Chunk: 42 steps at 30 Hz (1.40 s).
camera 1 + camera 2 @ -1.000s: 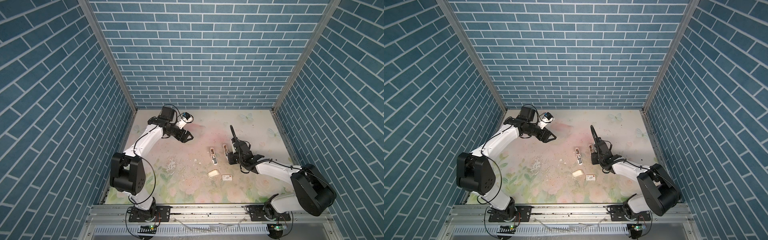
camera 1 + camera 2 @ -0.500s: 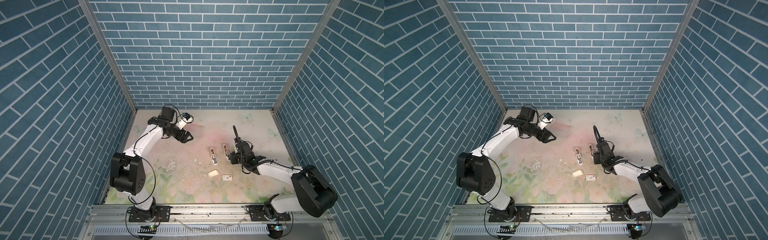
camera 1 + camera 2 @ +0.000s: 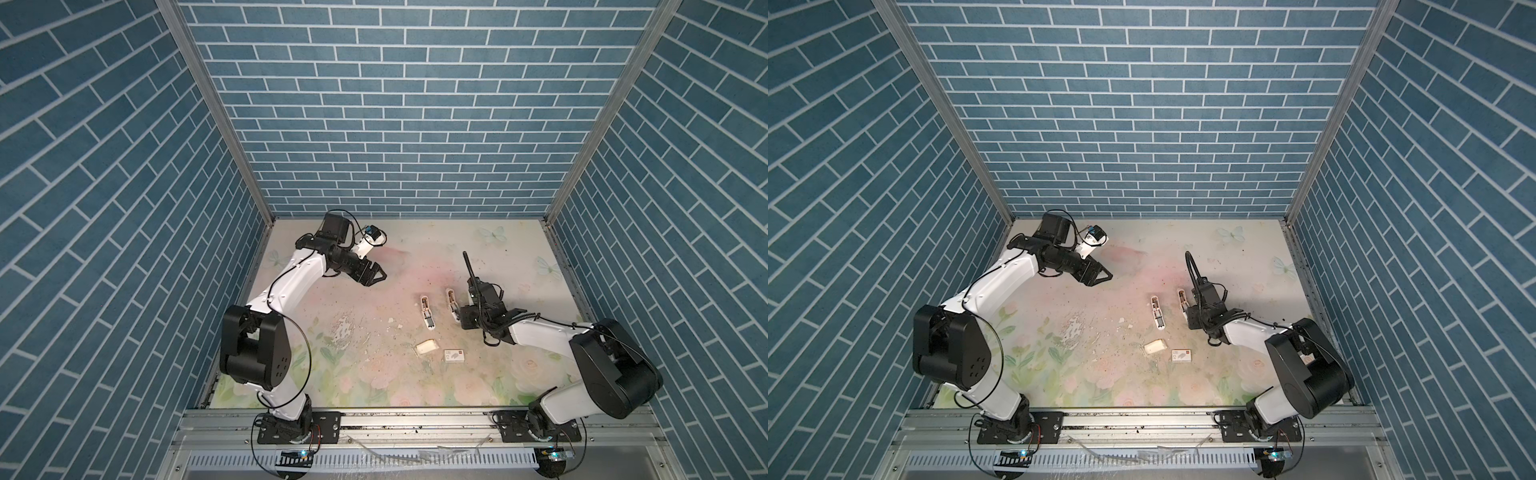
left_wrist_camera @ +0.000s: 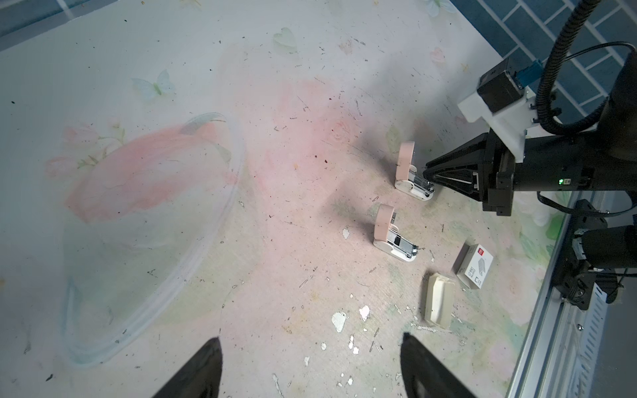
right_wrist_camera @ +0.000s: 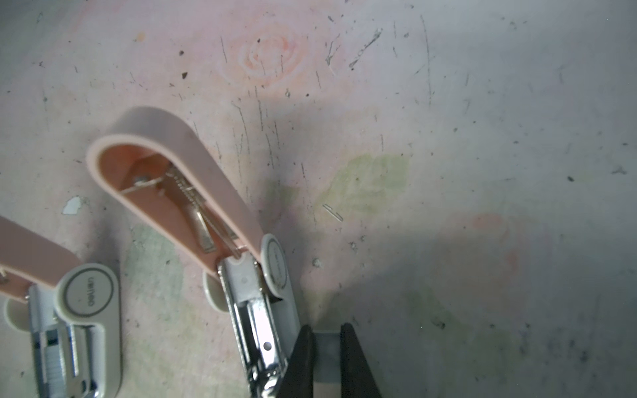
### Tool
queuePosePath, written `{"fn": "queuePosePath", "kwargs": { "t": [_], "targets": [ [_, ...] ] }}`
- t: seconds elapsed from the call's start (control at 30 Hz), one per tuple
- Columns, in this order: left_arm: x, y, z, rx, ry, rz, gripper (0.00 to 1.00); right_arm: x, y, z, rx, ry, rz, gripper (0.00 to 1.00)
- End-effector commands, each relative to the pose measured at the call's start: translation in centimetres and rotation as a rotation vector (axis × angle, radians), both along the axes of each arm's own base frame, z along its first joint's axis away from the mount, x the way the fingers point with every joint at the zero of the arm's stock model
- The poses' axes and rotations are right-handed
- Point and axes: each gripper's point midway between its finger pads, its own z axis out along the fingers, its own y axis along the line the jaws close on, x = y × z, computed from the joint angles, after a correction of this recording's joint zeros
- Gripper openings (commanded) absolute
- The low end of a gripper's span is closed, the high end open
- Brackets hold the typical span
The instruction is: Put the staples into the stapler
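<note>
My right gripper is pinched almost closed on the staples, a short grey strip caught between its fingers, just beside the metal channel of the stapler nearest it. That stapler sits on the table with its pink lid swung up. A 2nd stapler next to it is open too. My left gripper hangs wide open over the table, well apart, holding nothing.
</note>
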Motion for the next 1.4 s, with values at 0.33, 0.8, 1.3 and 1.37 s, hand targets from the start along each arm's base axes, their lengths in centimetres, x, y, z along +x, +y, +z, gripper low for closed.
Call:
{"fn": "queuePosePath", "kwargs": {
  "t": [0.33, 0.8, 1.3, 1.37],
  "targets": [
    [-0.4, 0.1, 0.8, -0.021, -0.009, -0.009, 0.82, -0.2, 0.1, 1.2, 0.011, -0.009, 0.012, 0.13],
    [-0.3, -0.4, 1.1, -0.051, -0.020, -0.021, 0.82, 0.9, 1.0, 4.9, 0.134, -0.144, -0.008, 0.13],
    [0.4, -1.0, 0.8, -0.095, -0.019, -0.009, 0.82, 1.1, 2.3, 4.0, 0.194, -0.170, -0.008, 0.13],
    [0.7, -0.8, 0.8, -0.089, -0.024, 0.011, 0.82, 1.2, 2.6, 3.9, 0.186, -0.170, -0.005, 0.13]
  ]
}}
